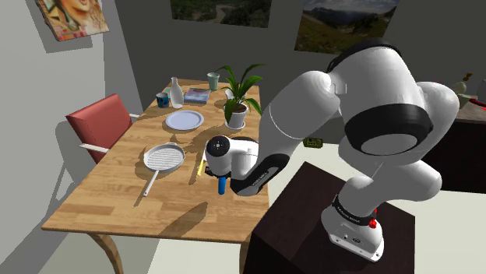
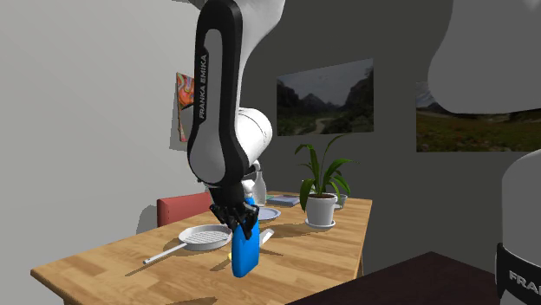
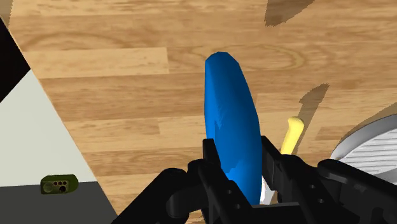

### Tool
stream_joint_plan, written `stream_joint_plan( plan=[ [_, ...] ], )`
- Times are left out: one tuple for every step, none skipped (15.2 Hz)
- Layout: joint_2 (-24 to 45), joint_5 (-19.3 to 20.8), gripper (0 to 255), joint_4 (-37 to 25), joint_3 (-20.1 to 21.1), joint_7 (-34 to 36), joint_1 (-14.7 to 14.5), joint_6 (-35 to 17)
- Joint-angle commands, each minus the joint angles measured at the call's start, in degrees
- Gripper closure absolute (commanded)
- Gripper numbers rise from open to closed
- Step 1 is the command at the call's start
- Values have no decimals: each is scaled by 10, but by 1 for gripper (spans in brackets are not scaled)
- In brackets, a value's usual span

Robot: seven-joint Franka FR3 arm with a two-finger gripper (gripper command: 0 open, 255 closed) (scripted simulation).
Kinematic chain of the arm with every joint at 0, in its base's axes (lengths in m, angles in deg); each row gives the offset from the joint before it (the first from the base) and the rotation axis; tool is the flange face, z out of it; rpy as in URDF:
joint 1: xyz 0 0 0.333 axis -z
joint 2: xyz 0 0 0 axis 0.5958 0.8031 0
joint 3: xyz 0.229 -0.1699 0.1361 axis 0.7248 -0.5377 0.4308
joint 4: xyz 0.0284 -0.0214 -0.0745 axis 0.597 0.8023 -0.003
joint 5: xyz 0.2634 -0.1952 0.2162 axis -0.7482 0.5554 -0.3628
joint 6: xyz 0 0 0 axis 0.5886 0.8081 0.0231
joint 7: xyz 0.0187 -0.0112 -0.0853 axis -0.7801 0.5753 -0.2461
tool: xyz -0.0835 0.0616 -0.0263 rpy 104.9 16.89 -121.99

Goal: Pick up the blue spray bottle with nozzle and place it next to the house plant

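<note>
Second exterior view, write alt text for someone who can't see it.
The black gripper clasps an upright blue spray bottle at a wooden table. Beyond it sit a frying pan and a potted house plant.

shoulder: high beside stand (image 1: 308, 226) | second: low, along table (image 2: 303, 256) | wrist: close overhead | shared: table

One blue spray bottle (image 2: 244, 249) is held above one table, which carries one house plant (image 1: 241, 89), one ribbed pan (image 1: 163, 158), one plate (image 1: 184, 120), one white bottle (image 1: 176, 93), one book (image 1: 196, 96) and one yellow-handled utensil (image 3: 291, 135). There are two drinking vessels: one blue mug (image 1: 162, 100) and one pale green cup (image 1: 213, 80). There is one red chair (image 1: 97, 121). Three wall pictures (image 1: 335, 23) hang above. One small green object (image 3: 58, 184) lies on the floor. One arm (image 1: 366, 101) ends in one hand (image 3: 242, 153) with two fingers (image 3: 213, 159).
</note>
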Motion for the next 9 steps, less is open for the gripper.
stream_joint_plan(
  plan=[
    [16, 8, 255, 3, -19, 0, -17, 13],
    [23, 13, 255, 5, -28, 0, -25, 20],
    [30, 17, 255, 6, -38, 1, -33, 26],
    [38, 22, 255, 7, -48, 1, -41, 33],
    [45, 27, 255, 7, -58, 2, -50, 40],
    [52, 32, 255, 8, -68, 3, -59, 47],
    [60, 37, 255, 9, -78, 3, -68, 54],
    [67, 42, 255, 9, -89, 4, -77, 61],
    [75, 48, 255, 9, -100, 6, -87, 68]
  ],
)
